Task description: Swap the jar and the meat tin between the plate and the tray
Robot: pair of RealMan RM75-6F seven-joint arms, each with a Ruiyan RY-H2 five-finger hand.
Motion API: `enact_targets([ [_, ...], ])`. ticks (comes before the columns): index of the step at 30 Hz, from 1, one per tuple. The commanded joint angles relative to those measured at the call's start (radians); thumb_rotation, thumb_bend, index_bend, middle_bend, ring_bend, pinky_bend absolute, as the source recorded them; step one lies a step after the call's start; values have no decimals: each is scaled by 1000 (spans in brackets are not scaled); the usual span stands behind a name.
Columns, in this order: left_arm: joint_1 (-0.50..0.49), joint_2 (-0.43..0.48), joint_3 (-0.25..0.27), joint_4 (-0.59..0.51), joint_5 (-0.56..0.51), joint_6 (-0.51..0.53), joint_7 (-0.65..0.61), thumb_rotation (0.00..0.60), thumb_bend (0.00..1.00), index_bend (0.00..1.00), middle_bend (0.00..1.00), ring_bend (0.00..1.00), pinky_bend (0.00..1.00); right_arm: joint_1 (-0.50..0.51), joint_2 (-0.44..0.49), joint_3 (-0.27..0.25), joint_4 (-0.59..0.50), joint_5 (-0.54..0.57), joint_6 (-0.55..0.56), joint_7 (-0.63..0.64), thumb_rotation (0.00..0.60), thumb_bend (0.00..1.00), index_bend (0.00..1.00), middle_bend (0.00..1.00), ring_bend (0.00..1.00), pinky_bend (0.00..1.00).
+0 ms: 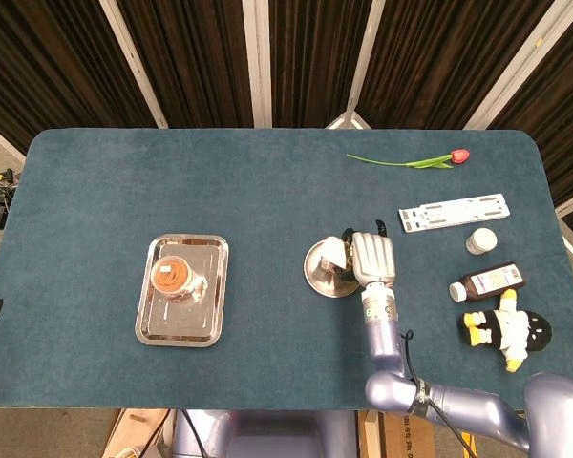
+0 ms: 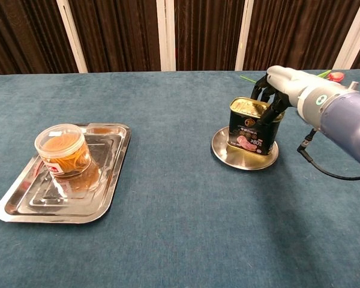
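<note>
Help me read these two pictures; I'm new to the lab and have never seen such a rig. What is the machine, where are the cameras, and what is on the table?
The machine is a two-armed robot with finger hands, steered by a person. One picture looks down from its head, the other looks forward from its chest. Only its right hand shows; the left is out of sight. That hand grips a meat tin standing on a round metal plate. To the left, a clear jar sits in a metal tray. Further right, in the head view, lie a tulip, a white strip, a small white bottle, a brown bottle and a plush toy. All rest on a blue table.
</note>
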Motion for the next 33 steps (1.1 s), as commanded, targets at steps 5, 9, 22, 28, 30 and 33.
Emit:
enact_targets([
  [5, 1, -1, 2, 0, 6, 3, 2, 600, 147, 280, 0, 0, 0, -4, 45, -28, -19, 31, -72, 10, 600, 112, 262, 279, 185, 0],
  [9, 2, 0, 2, 1, 6, 1, -2, 600, 146, 281, 0, 0, 0, -1, 78, -31, -64, 59, -86, -1, 600, 47, 91, 46, 26, 0],
  [22, 13, 34, 15, -37, -9, -26, -4, 600, 146, 281, 0, 0, 0, -284, 446, -215, -316, -254, 90, 217, 600, 40, 21, 5, 0, 0],
  [28, 25, 61, 54, -114, -54, -85, 70, 600, 149, 262, 0, 0, 0, -447, 488, -369, -134, -556, 190, 457, 600, 40, 21, 5, 0, 0],
  [30, 32, 77, 70, -148, -66, -99, 105, 600, 150, 250, 0, 0, 0, -483, 483, -408, -73, -617, 209, 507, 600, 40, 21, 5, 0, 0],
  [33, 46, 87, 87, -174, -62, -88, 131, 600, 150, 230, 0, 0, 0, -510, 489, -448, -29, -677, 211, 537, 600, 40, 21, 5, 0, 0],
])
